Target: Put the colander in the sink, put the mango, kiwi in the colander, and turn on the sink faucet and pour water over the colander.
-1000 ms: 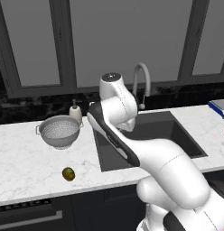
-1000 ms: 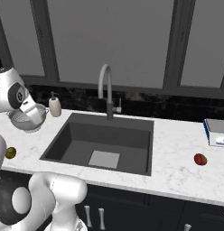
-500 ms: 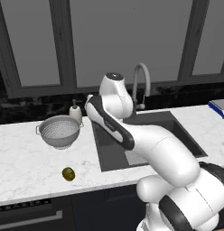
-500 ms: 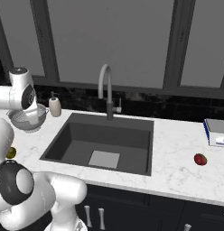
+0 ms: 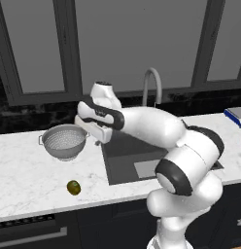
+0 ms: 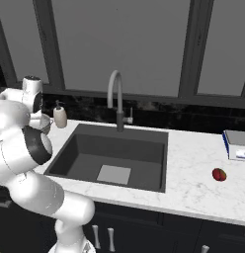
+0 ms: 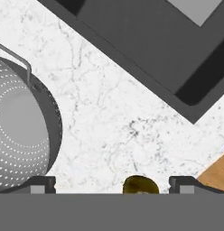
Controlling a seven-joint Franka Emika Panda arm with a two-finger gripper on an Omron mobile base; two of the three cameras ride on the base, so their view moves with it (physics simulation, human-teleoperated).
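Gripper (image 7: 112,182), jaws wide and empty, hung beside colander (image 5: 64,141); descent off-centre risked fingers striking the rim, tipping or shoving it toward kiwi (image 5: 73,187).

The arm (image 5: 156,127) is made of glossy white, rounded shell segments, thick and tubular, swelling into bulbous housings at the joints. Dark grey to black bands ring those joints, one wide collar (image 5: 175,176) wrapping the large lower housing. A black stripe with small pale markings runs along the link beside the end effector (image 5: 99,137), whose body is a white block with dark finger tips (image 7: 41,184).
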